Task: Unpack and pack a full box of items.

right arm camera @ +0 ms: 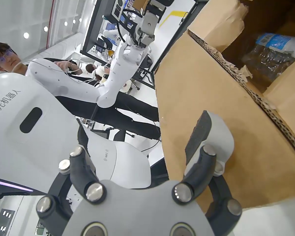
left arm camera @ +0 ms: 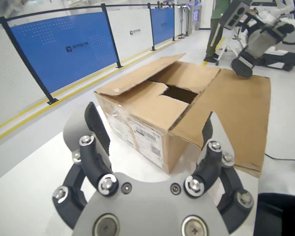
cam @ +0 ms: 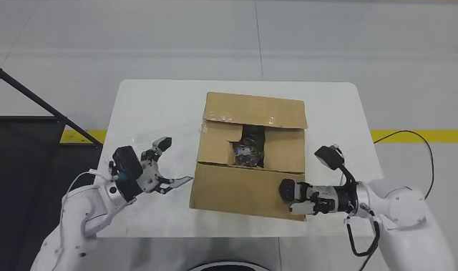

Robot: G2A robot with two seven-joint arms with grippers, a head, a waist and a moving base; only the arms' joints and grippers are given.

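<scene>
Mid-task at the packing station: a cardboard box (cam: 247,153) sits near the middle of the white surface (cam: 154,103) with its top partly undone. The flap at 12 o'clock is lifted, the flap at 6 o'clock is folded outward, and the two inner flaps, ragged along their edges, leave a gap between them. Through that gap a clear plastic item (cam: 249,151) with a blue-and-white label can be seen lying inside the box. The left gripper (cam: 177,160) hangs at the box's 8 o'clock, just beside the outward flap's corner, its fingers spread wide and holding nothing. The right gripper (cam: 292,198) is at the box's 5 o'clock corner. It is released as well, with one finger pad (right arm camera: 201,128) over the face of the outward flap and the flap's outer edge between its fingers.
</scene>
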